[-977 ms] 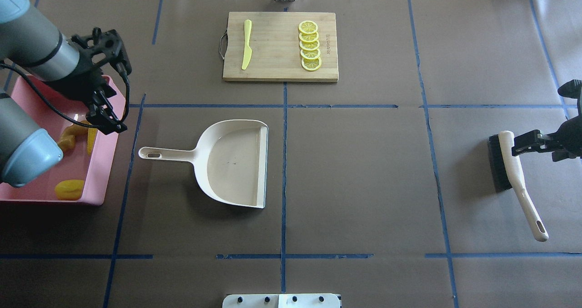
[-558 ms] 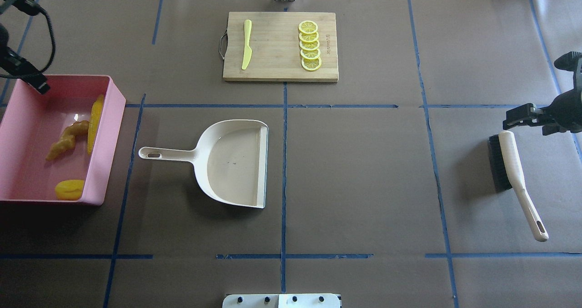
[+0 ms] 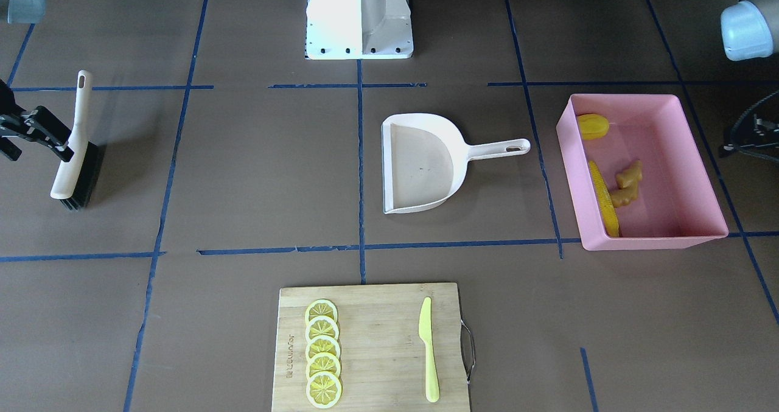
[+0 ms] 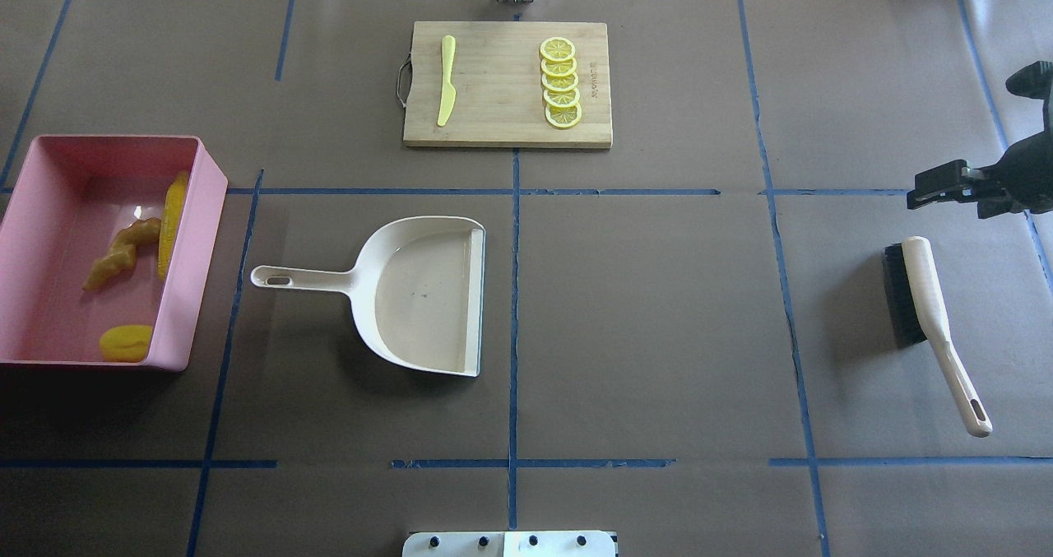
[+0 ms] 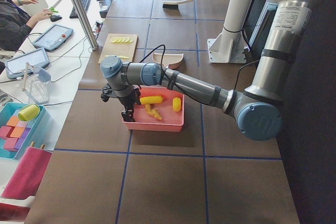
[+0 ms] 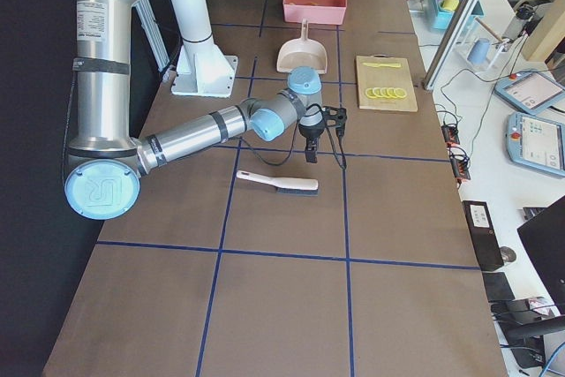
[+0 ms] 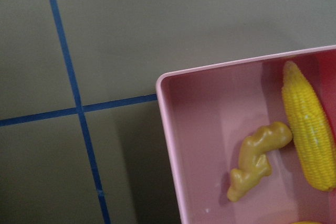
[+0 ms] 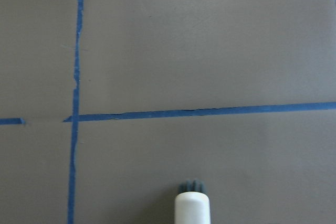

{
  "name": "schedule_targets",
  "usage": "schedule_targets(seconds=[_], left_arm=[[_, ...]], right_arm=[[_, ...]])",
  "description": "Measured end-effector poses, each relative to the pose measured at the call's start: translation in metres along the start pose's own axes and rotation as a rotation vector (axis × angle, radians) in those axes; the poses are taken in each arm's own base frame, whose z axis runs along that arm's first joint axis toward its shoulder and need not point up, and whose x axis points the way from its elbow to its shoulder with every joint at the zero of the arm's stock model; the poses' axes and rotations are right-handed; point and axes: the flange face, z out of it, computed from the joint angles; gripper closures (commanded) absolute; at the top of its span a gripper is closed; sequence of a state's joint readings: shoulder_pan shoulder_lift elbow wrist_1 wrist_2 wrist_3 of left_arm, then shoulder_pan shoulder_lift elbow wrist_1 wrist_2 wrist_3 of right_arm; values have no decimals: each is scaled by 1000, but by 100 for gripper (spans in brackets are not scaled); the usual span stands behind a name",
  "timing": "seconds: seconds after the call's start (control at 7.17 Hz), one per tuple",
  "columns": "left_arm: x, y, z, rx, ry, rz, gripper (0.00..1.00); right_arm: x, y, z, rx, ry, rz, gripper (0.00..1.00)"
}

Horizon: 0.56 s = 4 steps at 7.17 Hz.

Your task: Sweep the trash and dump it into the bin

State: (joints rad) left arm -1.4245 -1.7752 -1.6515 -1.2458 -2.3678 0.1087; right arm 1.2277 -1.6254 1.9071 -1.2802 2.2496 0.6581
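Altogether three trash pieces, one bin, five lemon slices

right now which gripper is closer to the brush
Right. The right gripper hangs just beyond the bristle end of the brush, not touching it. The left gripper is at the table's opposite end, by the outer end of the pink tub.
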Motion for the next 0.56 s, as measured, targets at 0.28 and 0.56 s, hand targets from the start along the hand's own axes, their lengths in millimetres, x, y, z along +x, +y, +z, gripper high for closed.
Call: schedule_targets(seconds=[0.28,0.56], left_arm=[[-44,26,4,-2,21,-37,0],[-83,56,12,16,30,-83,0]], right_arm=[[74,-4,2,-46,-12,-29,0],[135,15,10,-93,-41,-23,0]])
